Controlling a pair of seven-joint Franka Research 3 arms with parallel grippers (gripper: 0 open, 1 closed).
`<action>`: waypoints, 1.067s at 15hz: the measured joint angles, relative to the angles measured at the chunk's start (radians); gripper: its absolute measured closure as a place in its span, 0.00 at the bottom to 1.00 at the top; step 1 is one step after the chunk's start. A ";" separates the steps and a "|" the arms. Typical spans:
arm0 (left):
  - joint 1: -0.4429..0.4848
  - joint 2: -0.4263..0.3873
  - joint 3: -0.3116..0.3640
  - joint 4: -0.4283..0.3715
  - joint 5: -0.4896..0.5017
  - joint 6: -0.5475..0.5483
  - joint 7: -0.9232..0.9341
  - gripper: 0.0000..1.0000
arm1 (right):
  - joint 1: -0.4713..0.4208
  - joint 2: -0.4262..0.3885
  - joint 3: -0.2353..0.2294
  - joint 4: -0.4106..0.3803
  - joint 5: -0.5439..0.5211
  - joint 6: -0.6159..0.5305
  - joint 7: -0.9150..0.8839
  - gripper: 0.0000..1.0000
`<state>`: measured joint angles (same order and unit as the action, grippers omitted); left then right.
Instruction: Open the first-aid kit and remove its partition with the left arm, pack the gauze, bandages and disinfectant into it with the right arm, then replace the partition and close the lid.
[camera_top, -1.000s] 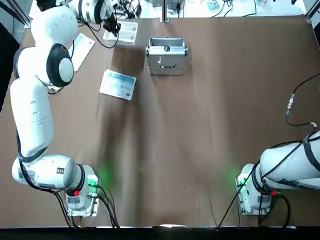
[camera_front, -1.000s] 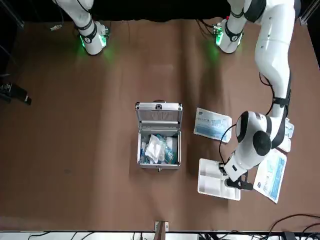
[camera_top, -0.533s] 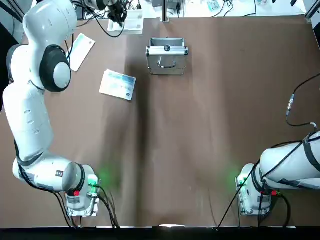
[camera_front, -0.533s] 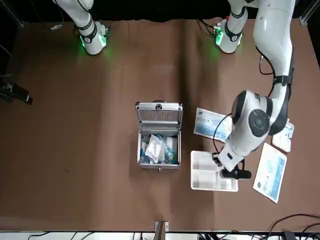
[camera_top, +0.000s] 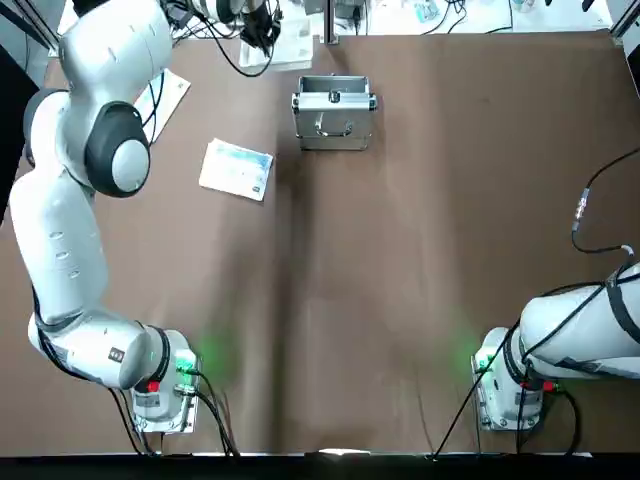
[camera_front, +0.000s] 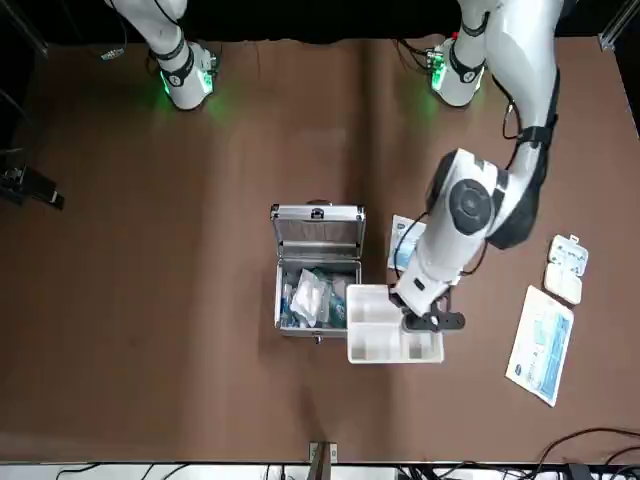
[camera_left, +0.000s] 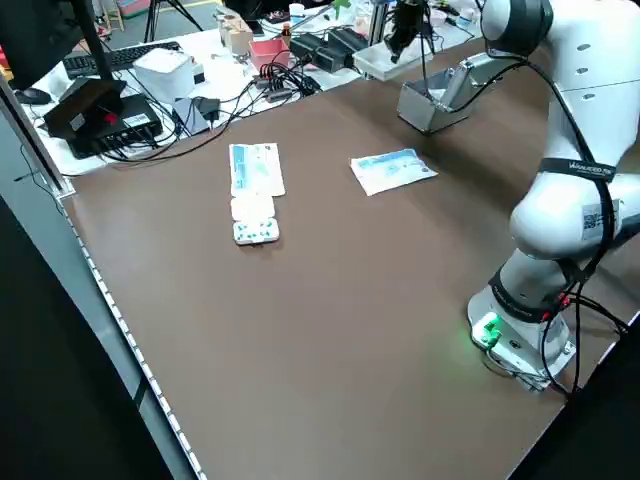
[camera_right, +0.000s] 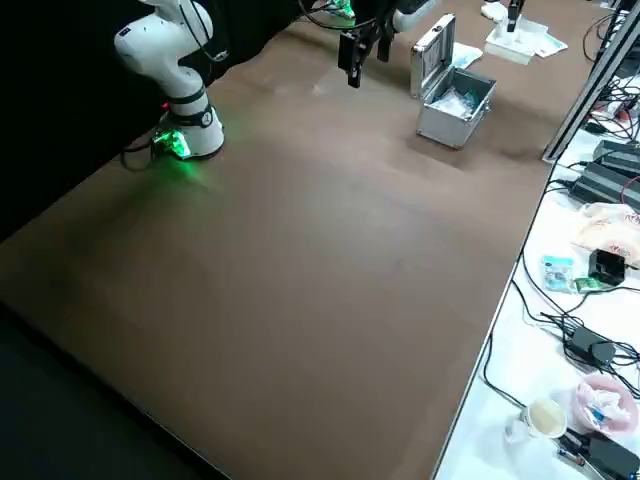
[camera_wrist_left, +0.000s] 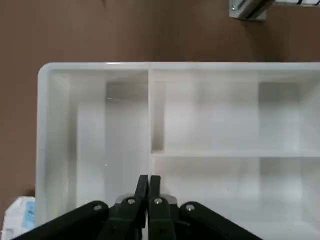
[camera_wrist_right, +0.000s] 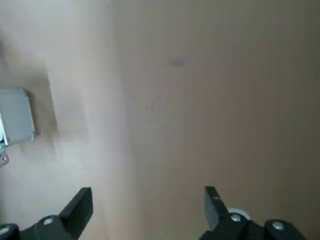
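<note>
The silver case (camera_front: 317, 325) stands open with its lid (camera_front: 317, 233) upright, handle (camera_top: 334, 124) facing the arms. White and blue packets (camera_front: 314, 298) fill it; the disinfectant cannot be picked out among them. My left gripper (camera_front: 418, 321) is shut on the pale partition (camera_front: 375, 325), holding it in the air with its edge over the case's corner. In the left wrist view the fingers (camera_wrist_left: 142, 186) pinch the partition (camera_wrist_left: 210, 115) by a wall. My right gripper (camera_wrist_right: 147, 210) hangs open over bare table, apart from the case (camera_wrist_right: 15, 117).
A blue-and-white packet (camera_top: 236, 169) lies beside the case on the left arm's side. Farther out lie a long packet (camera_front: 540, 345) and a small blister pack (camera_front: 566, 268). A metal post (camera_front: 319, 455) stands at the table's far edge. Cables and boxes (camera_left: 200, 80) crowd the side bench.
The left gripper has carried the partition sideways from beside the long packet to the case's open corner. The right arm and the case have not moved.
</note>
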<state>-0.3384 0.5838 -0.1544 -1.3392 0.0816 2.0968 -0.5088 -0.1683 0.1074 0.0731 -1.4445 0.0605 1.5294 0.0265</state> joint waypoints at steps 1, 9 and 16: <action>-0.017 -0.002 0.000 0.000 0.000 -0.009 -0.022 0.97 | 0.001 0.000 0.001 -0.001 0.000 0.000 0.000 0.01; -0.061 -0.066 0.014 0.016 0.000 -0.128 -0.102 0.97 | -0.001 0.000 -0.001 -0.007 -0.025 0.011 -0.013 0.01; -0.111 -0.052 0.012 0.041 0.000 -0.131 -0.183 0.97 | -0.004 0.000 -0.001 -0.021 -0.026 0.033 -0.015 0.01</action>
<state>-0.4498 0.5317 -0.1420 -1.2983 0.0817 1.9662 -0.6914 -0.1725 0.1075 0.0718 -1.4655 0.0342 1.5624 0.0118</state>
